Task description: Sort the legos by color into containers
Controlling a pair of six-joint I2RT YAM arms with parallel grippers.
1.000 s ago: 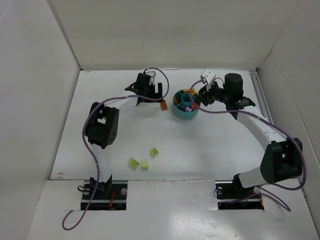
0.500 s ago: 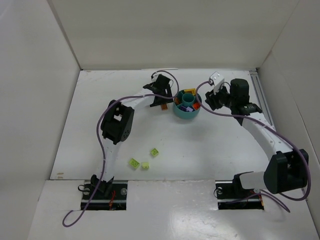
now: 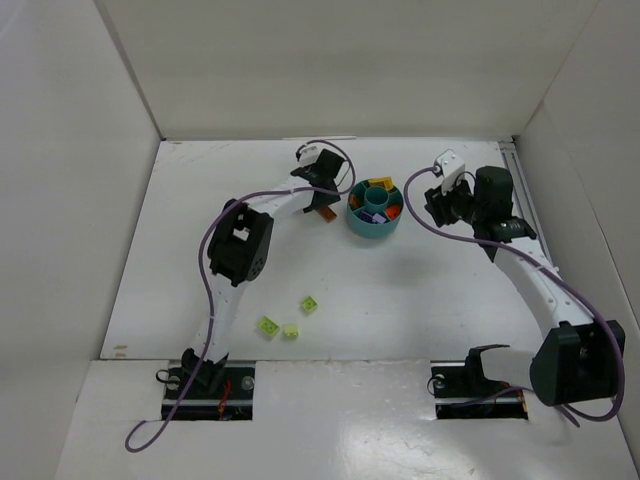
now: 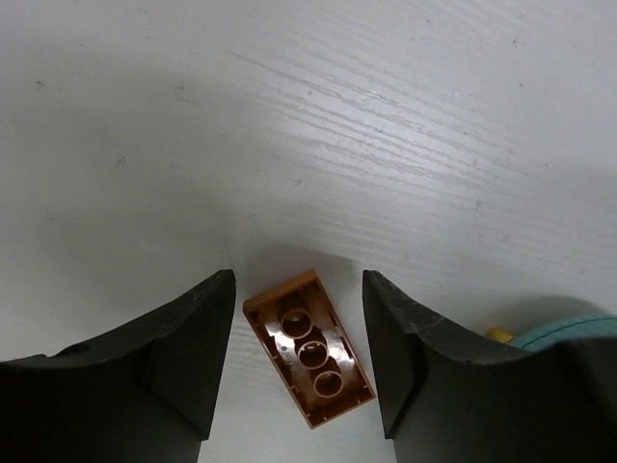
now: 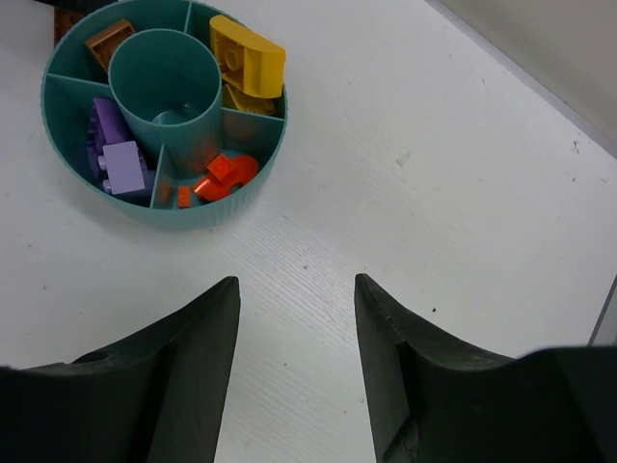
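Note:
A brown brick [image 4: 309,347] lies upside down on the table between the fingers of my open left gripper [image 4: 299,289], touching neither; from above it shows as a brown piece [image 3: 326,212] just left of the teal dish [image 3: 372,226]. The dish [image 5: 67,149] holds a brown brick [image 5: 108,41], orange-yellow bricks [image 5: 247,60], lilac bricks [image 5: 118,152] and orange-red pieces [image 5: 222,176] in separate compartments. My right gripper [image 5: 297,289] is open and empty, right of the dish. Three lime green bricks [image 3: 288,320] lie loose at the table's near middle.
White walls enclose the table on three sides. A rail [image 3: 522,190] runs along the far right edge behind the right arm. Purple cables trail from both arms.
My left gripper has come down over the brown brick beside the dish. My right gripper has drawn back to the right, away from the dish.

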